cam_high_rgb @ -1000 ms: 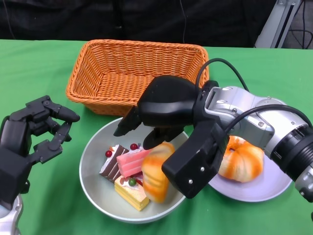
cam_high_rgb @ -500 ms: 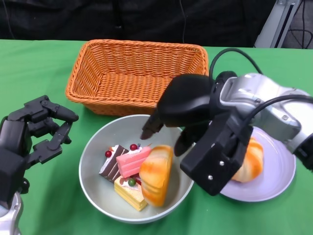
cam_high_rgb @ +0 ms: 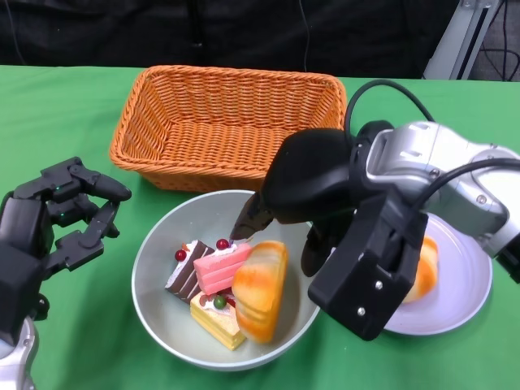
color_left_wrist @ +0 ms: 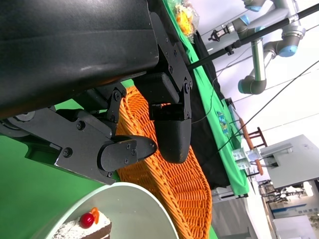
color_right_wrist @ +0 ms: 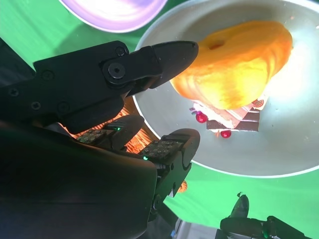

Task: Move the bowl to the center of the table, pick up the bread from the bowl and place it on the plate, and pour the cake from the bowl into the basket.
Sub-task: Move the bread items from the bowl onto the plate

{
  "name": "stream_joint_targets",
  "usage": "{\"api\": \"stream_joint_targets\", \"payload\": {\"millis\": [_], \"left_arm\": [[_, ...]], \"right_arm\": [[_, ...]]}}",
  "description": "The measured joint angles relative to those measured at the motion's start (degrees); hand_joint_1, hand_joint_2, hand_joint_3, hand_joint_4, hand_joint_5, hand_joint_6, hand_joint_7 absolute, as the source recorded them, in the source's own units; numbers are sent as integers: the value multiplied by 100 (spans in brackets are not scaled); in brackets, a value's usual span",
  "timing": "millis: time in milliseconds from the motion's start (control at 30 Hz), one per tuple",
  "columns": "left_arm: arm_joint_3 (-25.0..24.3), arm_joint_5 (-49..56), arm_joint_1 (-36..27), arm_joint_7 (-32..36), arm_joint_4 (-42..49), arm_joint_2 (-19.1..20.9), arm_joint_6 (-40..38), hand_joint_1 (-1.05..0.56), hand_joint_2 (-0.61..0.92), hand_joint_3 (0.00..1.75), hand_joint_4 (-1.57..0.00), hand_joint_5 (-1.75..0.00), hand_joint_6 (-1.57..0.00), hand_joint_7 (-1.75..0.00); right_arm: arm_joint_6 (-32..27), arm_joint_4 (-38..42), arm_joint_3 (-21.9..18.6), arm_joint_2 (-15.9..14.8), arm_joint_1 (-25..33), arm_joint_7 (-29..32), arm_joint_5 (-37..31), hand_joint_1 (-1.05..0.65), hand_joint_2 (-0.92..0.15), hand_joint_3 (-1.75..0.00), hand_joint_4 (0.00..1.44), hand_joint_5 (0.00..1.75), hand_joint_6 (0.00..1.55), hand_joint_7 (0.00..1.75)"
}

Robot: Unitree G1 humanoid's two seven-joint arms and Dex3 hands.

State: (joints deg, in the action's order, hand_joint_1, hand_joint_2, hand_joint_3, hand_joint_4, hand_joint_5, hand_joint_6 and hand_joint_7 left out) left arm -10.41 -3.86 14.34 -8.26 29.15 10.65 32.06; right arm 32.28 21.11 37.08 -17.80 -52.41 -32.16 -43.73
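Bread lies in the grey bowl beside the cake slices, before the wicker basket. Right hand hovers over it, fingers apart, seemingly empty. Another loaf sits on the plate. Left hand waits beside the bowl, fingers curled, holding nothing.

On the counter, the basket stands behind the bowl. Bread and cake lie in the bowl. The plate, holding another bread, sits right of the bowl.
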Motion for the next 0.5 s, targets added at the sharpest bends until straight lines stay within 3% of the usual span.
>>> {"api": "stream_joint_targets", "payload": {"millis": [233, 400, 500], "left_arm": [[1, -1, -7, 0, -4, 0, -1, -8, 76, 70, -80, -148, -84, -106], [7, -24, -21, 0, -24, -4, -11, -8, 76, 71, -79, -147, -84, -105], [17, -7, -27, 2, -40, -6, -12, -10, 75, 71, -80, -148, -85, -104]], "right_arm": [[79, 155, 45, 139, 128, 494, -192, -87, -92, -2, 63, 3, 46, 0], [383, 639, 396, 211, 248, 1602, -828, -84, -89, 0, 72, 6, 50, 1], [492, 931, 562, 270, 253, 1894, -1067, -81, -82, 0, 59, 1, 45, 0]]}}
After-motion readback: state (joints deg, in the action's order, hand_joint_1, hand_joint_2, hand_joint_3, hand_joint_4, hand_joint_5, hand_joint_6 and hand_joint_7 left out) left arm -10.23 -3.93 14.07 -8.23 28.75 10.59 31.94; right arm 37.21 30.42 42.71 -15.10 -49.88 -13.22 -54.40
